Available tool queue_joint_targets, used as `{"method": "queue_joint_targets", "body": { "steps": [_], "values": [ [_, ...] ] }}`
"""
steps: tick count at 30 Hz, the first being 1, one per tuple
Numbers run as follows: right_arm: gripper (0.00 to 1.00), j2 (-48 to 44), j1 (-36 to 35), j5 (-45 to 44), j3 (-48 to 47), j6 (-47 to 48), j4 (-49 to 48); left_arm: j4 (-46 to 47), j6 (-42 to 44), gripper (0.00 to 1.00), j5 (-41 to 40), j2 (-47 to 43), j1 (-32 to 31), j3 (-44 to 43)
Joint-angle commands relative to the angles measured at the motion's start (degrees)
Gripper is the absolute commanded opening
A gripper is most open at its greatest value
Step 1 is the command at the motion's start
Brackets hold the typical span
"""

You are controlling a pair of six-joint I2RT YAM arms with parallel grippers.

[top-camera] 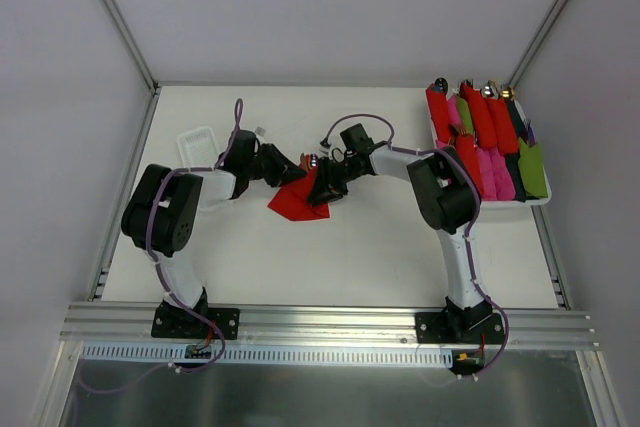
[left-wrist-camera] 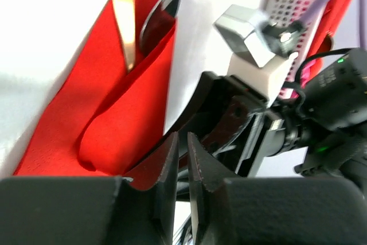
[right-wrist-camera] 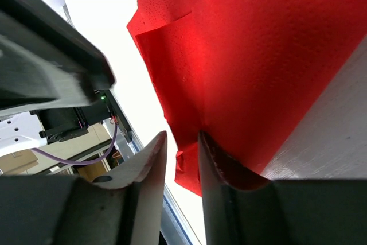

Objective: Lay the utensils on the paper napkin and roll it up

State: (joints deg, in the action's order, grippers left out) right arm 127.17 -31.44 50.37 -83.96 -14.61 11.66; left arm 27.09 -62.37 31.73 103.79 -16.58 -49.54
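White worktop (top-camera: 350,247) under both arms, and I've got them meeting in the middle over the paper napkin (top-camera: 292,203). Utensils (left-wrist-camera: 123,21) lie tucked in its fold, spoon head poking out the top. Right fingers (right-wrist-camera: 146,164) are still a little apart at the napkin's edge, slim gap only. Left fingers (left-wrist-camera: 202,176) are almost together at the napkin's edge, and I can't tell if they've caught it. Tray (top-camera: 540,202) of rolled bundles (top-camera: 480,122) sits far right.

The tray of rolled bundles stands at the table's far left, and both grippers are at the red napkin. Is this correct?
Not quite: the top external view shows the tray of rolled bundles at the far right, not left. The left gripper and right gripper are indeed at the red napkin.
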Motion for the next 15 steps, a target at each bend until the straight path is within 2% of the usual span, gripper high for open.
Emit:
{"method": "queue_joint_targets", "body": {
  "steps": [1, 9, 15],
  "values": [
    [0.30, 0.44, -0.20, -0.62, 0.03, -0.51, -0.76, -3.80, 2.95, 0.10, 2.11, 0.19, -0.74, -1.79],
    [0.29, 0.09, -0.20, -0.89, 0.55, -0.86, -0.76, -7.22, 2.87, 0.02, 1.94, 2.47, -1.70, 0.67],
    [0.29, -2.54, 0.24, 0.52, 2.75, -0.42, -0.94, -11.61, 3.39, 0.00, 0.80, 4.75, -1.79, 1.37]
  ]
}}
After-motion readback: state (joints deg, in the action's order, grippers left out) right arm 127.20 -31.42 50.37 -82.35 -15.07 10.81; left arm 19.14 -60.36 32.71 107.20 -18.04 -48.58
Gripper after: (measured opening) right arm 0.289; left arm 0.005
